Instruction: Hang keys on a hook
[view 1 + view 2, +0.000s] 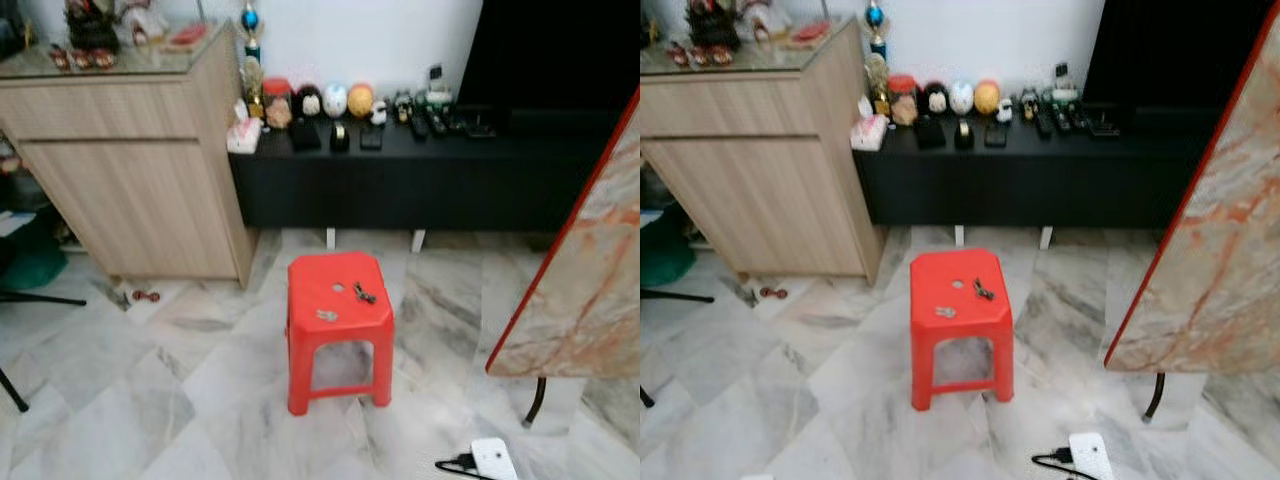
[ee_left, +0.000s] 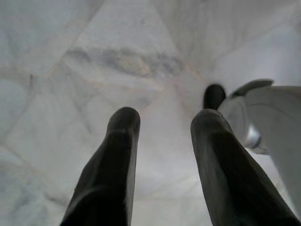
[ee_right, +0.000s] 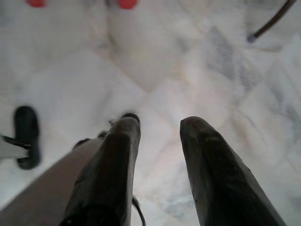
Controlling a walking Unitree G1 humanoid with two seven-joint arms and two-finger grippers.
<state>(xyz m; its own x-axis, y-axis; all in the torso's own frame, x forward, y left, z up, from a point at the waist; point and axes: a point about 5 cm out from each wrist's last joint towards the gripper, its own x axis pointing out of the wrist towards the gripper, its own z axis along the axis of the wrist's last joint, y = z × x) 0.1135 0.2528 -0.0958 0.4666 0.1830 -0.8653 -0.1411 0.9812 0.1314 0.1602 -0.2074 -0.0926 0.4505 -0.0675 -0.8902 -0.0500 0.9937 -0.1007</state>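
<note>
Grey-veined marble floor (image 1: 200, 400) runs throughout, with a pale wood cabinet (image 1: 130, 170) at the left and a long black low console (image 1: 420, 180) against the white wall behind, its top lined with small ornaments and remotes. A red plastic stool (image 1: 338, 330) stands on the floor in front of the console, well apart from both pieces of furniture. On its seat lie the keys (image 1: 364, 294), a small dark bunch toward the right side, with a second small metallic item (image 1: 327, 316) nearer the front edge; too small to identify further. A marble-patterned tabletop with a red rim (image 1: 580, 290) leans in at the right, and a white part of the robot's right gripper, with black cable (image 1: 493, 459), hangs over the floor in front of it. The head views give the whole room; the wrist views add the hands. The left gripper (image 2: 162, 117) points down at bare marble, its two black fingers parted with nothing between them, a silver part of the robot beside it. The right gripper (image 3: 160, 125) likewise hangs over the floor, fingers apart and holding nothing, with two red stool feet at the far edge of its view
</note>
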